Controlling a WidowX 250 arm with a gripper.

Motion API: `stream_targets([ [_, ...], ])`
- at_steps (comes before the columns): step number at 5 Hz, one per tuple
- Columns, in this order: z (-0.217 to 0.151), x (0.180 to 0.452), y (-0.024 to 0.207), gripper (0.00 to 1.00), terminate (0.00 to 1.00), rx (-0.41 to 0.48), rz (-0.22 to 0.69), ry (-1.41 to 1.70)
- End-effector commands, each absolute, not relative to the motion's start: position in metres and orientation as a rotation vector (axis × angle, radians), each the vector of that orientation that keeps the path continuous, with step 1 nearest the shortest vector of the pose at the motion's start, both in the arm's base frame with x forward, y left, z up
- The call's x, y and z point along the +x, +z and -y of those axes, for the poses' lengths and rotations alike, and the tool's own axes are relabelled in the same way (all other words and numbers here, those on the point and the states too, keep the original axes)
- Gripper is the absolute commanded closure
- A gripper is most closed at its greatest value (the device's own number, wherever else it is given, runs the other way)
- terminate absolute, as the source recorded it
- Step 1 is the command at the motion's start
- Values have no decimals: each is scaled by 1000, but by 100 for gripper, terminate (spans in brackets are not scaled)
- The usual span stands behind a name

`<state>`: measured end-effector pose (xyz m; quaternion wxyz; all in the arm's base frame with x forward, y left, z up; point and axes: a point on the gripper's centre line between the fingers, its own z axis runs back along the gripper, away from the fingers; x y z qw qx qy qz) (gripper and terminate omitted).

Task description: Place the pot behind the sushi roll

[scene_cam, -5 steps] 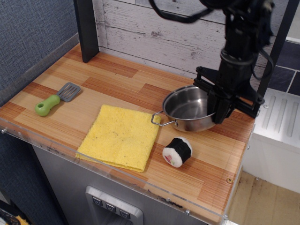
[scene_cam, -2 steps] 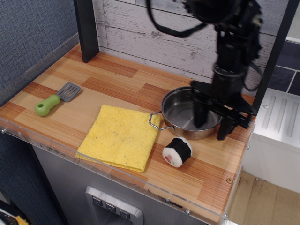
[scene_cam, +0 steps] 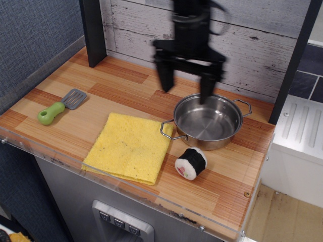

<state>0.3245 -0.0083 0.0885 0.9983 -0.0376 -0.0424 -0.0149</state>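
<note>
The shiny steel pot (scene_cam: 207, 122) with two wire loop handles stands on the wooden counter, just behind the sushi roll (scene_cam: 191, 163). The roll is black-wrapped with a white end and lies near the front edge. My gripper (scene_cam: 185, 85) hangs open and empty above the counter, over the pot's back left rim. Its two dark fingers (scene_cam: 164, 75) are spread wide and motion-blurred. It touches nothing.
A yellow cloth (scene_cam: 129, 145) lies left of the pot and roll. A green-handled spatula (scene_cam: 59, 107) lies at the far left. A dark post (scene_cam: 92, 31) stands at the back left, another at the right edge (scene_cam: 291, 65). A white plank wall (scene_cam: 141, 30) backs the counter.
The gripper let go of the pot's right rim, rose and swung left to hang over the back left rim. The pot stays behind the roll.
</note>
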Motion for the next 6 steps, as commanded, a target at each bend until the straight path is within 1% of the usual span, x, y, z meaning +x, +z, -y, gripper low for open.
stream_targets([
  [1,-19,317,96,0,0,-89,117,-49],
  [2,-21,318,96,0,0,-71,133,-99],
  [6,-21,318,96,0,0,-71,133,-99],
])
